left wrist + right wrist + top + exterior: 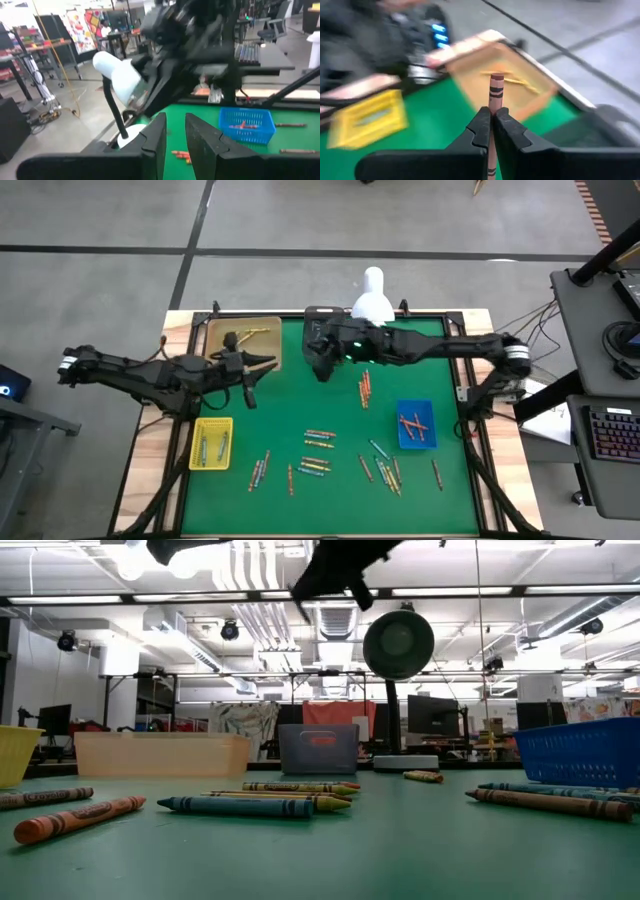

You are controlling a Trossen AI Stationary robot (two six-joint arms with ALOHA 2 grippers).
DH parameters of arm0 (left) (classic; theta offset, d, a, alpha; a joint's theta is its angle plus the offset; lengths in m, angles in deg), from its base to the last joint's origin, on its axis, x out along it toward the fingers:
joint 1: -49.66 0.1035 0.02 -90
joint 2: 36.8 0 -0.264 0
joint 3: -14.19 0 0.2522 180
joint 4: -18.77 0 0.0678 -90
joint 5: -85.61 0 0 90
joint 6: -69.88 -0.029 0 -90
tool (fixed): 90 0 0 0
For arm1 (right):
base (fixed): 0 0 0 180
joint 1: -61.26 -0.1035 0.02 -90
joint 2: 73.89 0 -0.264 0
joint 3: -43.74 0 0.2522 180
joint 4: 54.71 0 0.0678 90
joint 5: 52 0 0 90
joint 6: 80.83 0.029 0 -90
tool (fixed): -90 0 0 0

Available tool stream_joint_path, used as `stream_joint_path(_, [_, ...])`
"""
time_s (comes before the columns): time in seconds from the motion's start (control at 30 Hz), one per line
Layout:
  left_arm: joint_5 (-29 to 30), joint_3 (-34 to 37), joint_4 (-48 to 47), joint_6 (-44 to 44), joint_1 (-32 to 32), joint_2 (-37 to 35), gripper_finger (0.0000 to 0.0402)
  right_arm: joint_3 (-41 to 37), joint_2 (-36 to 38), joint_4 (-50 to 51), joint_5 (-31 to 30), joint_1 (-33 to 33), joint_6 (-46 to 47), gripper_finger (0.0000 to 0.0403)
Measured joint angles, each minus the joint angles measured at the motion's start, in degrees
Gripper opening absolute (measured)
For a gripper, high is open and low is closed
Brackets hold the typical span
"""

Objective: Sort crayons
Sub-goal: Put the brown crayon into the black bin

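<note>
Several crayons [318,450] lie loose on the green mat [300,400], most of them toward its near edge; a cluster of orange ones [365,387] lies mid-table. My right gripper [491,112] hangs above the mat's far middle [322,365], shut on a reddish-brown crayon [496,90]. In its wrist view a tan tray [505,85] lies beyond the crayon. My left gripper [175,135] hovers by the tan tray [268,364], pointing level toward the right arm. Its fingers stand a little apart with nothing between them. My right gripper pinches the reddish-brown crayon between its two fingers, part way along its wrapped shaft [494,104]. The crayon lies along the fingers, and its blunt end [496,77] sticks out past the fingertips. It is lifted clear of the mat.
A yellow tray [210,442] holding a few crayons stands near left, and a blue tray [415,425] with red ones stands at the right. The tan tray [245,340] at far left holds yellow crayons. A white lamp [372,298] stands at the far edge.
</note>
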Motion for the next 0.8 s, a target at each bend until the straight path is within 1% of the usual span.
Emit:
stream_joint_path(0.17, [0.0,0.3,-0.7,-2.3,0.0,-2.6,0.0055,14.2,-10.6,17.1,-13.2,1.4,1.0,0.0009])
stream_joint_path(0.23, [0.0,0.3,-1.7,-3.2,0.0,-3.4,0.0055,19.3,-14.7,23.9,-15.9,2.0,1.9,0.0009])
stream_joint_path(0.4, [0.2,0.3,-3.7,-6.2,0.0,-4.9,0.0055,30.5,-24.7,35.0,-16.4,4.0,3.8,0.0009])
stream_joint_path(0.57, [5.3,0.3,-7.0,-7.6,0.0,-6.2,0.0055,40.0,-32.7,42.3,-16.4,5.8,4.0,0.0009])
stream_joint_path(0.67, [7.2,0.4,-10.1,-6.9,0.0,-7.2,0.0055,44.1,-36.0,45.4,-16.4,6.5,4.1,0.0009])
stream_joint_path(0.8, [7.4,0.4,-13.4,-4.8,0.0,-8.1,0.0055,47.1,-39.2,46.0,-16.4,7.6,4.5,0.0009])
